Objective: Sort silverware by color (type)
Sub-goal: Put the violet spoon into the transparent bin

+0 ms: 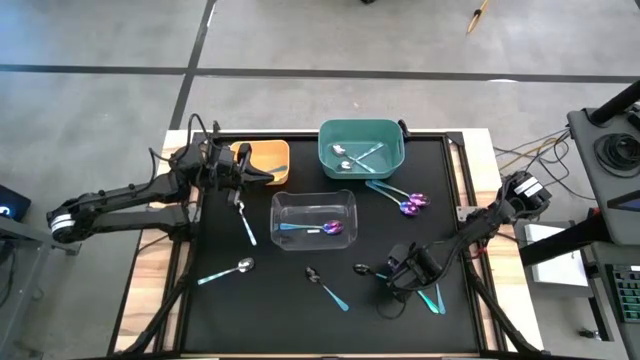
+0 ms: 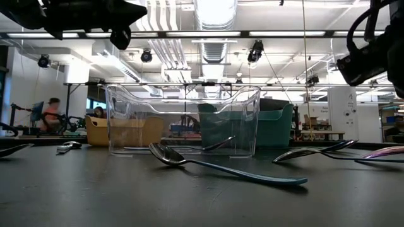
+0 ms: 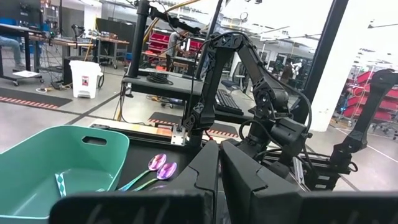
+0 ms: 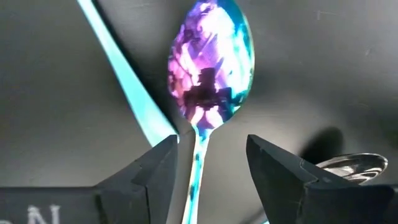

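Overhead and table-level views sharing the clear bin (image 1: 314, 220); forward-facing left wrist view, downward right wrist close-up.

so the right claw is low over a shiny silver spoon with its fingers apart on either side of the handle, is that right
Not quite. The spoon under the right claw has an iridescent purple-pink bowl, not a silver one. The right wrist view shows it clearly. The rest holds: the fingers stand apart on either side of its handle, low over the table.

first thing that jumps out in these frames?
The right gripper, low at the mat's front right, its open fingers straddling the handle of an iridescent purple spoon. Behind it, a clear bin mid-mat holds a matching spoon, with a teal bin of silver spoons behind.
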